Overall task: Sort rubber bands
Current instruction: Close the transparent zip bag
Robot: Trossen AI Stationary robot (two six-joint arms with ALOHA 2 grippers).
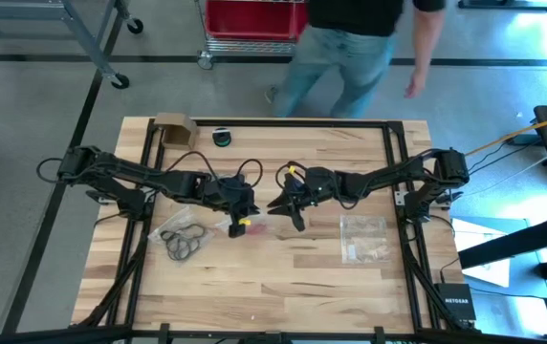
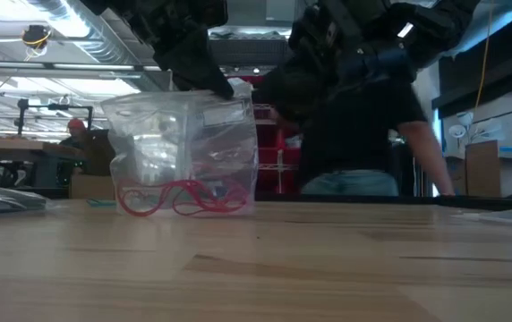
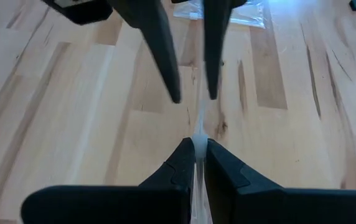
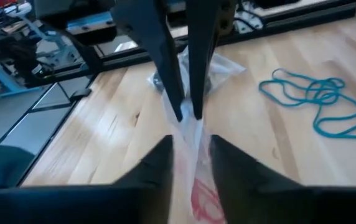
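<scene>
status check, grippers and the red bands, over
Left gripper shut on bag edge. Right gripper open, astride the same bag. Red bands inside bag; teal bands loose on table, black bands in another bag. Nothing in the way.

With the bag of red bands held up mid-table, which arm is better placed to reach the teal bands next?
Right. The left gripper is shut on the clear bag holding the red bands, so it is occupied. The right gripper is opening off the bag, with the teal bands in its view.

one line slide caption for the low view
Clear plastic zip bag holding red rubber bands, hanging upright from a claw onto the wooden table.
</scene>
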